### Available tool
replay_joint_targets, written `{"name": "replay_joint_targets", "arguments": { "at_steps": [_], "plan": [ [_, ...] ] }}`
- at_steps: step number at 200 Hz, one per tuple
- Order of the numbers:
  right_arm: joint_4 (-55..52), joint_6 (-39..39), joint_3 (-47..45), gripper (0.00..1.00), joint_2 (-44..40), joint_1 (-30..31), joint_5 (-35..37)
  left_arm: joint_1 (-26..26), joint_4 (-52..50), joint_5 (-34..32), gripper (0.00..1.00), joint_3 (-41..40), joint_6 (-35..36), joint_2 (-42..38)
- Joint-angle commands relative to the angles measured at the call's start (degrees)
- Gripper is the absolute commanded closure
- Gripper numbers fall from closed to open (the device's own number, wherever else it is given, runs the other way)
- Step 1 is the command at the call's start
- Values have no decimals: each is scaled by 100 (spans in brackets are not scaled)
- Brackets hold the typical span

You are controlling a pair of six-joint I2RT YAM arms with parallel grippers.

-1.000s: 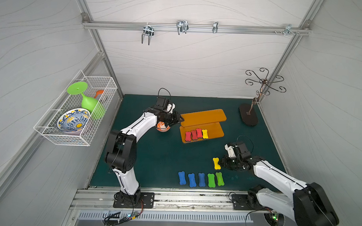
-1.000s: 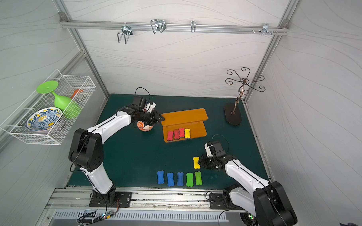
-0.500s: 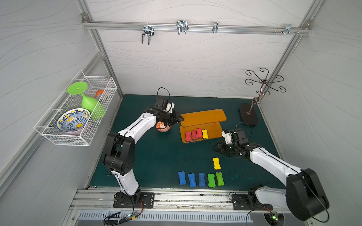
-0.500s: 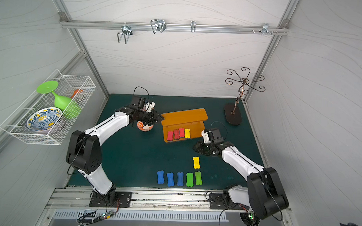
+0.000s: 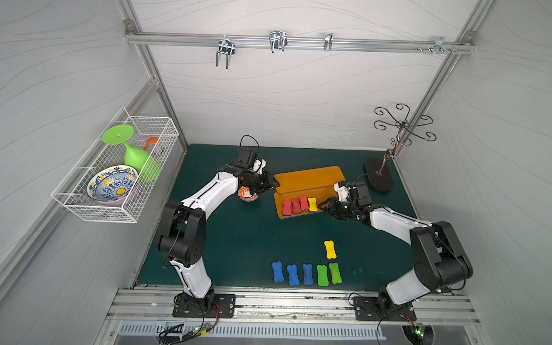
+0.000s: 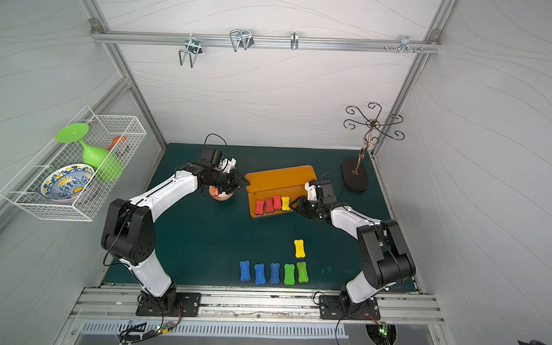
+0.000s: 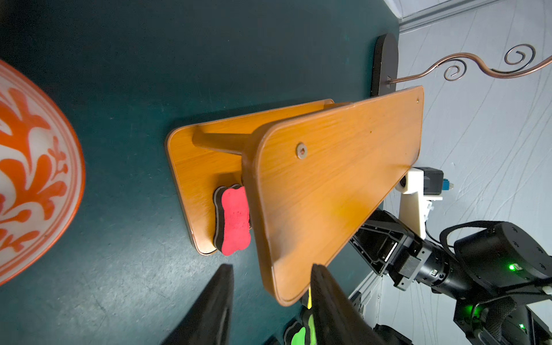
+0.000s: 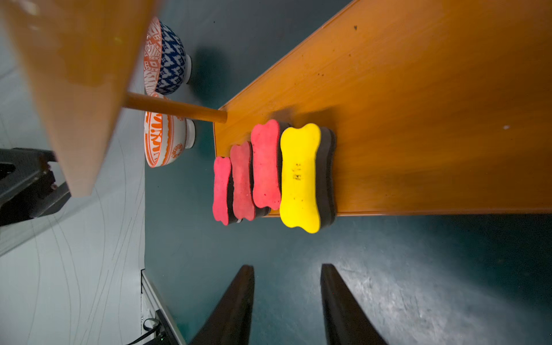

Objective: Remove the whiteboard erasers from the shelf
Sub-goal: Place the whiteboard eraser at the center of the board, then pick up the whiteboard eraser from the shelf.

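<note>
Both top views show the right arm folded at the elbow, forearm low over the teal surface [image 5: 234,235], the right hand [image 5: 325,207] released, black fingers [image 8: 236,301] apart and empty, at 3 o'clock of the yellow eraser [image 5: 312,204] on the shelf [image 5: 309,180]; the left arm extends toward 1 o'clock, the left hand [image 5: 270,187] also unclenched at the shelf's 9 o'clock end. Two glossy wood-grained orange boards with rounded corners, joined by round posts, form the shelf, whose lower board carries three red erasers [image 5: 296,206] beside the yellow one, all bone-shaped foam on dark backing. Toward 6 o'clock on the surface lie three blue erasers [image 5: 292,274], two green erasers [image 5: 321,275] and a second yellow eraser [image 5: 330,249].
</note>
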Motion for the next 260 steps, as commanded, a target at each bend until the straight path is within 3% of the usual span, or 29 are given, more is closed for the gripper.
{"name": "replay_joint_targets", "arguments": {
  "at_steps": [1,153,260],
  "plan": [
    [647,-1,-21,59,199,102,384,22,209,152,56,96,-52,118],
    [2778,496,-589,62,849,204,897,23,337,196,60,-70,-106,67],
    [2834,356,-287,58,1480,231,871,-12,384,214,60,-207,-88,-34]
  ]
}}
